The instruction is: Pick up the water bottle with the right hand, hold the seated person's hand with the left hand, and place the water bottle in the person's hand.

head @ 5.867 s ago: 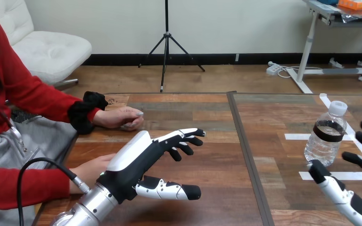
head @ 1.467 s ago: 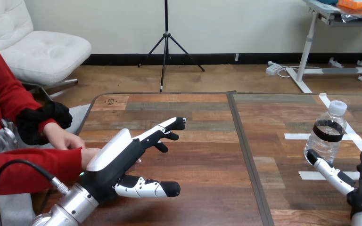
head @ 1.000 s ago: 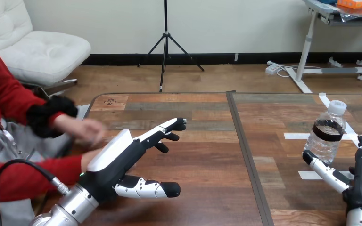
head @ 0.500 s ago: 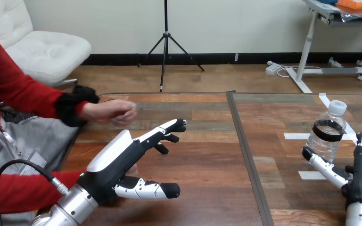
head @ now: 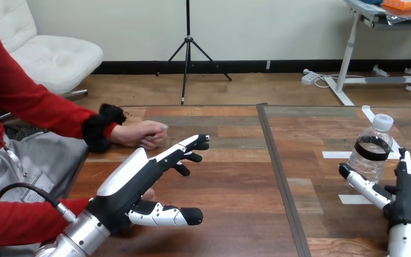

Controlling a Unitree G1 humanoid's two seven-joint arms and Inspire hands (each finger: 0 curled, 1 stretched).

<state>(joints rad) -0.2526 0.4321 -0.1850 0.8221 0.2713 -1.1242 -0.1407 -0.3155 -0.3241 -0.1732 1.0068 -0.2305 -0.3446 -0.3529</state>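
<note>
Person's hand is back out on the worktop, and the right robot hand has crept up to the bottle. Nothing done yet: bottle stands upright at far right, just ahead of that hand's straight, unclosed fingers. Left robot hand hangs open, apart from the person's hand.

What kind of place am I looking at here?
Probably a robot test bench: tape marks on the wooden table beside the water bottle, with the robot's left hand and right hand over it.
</note>
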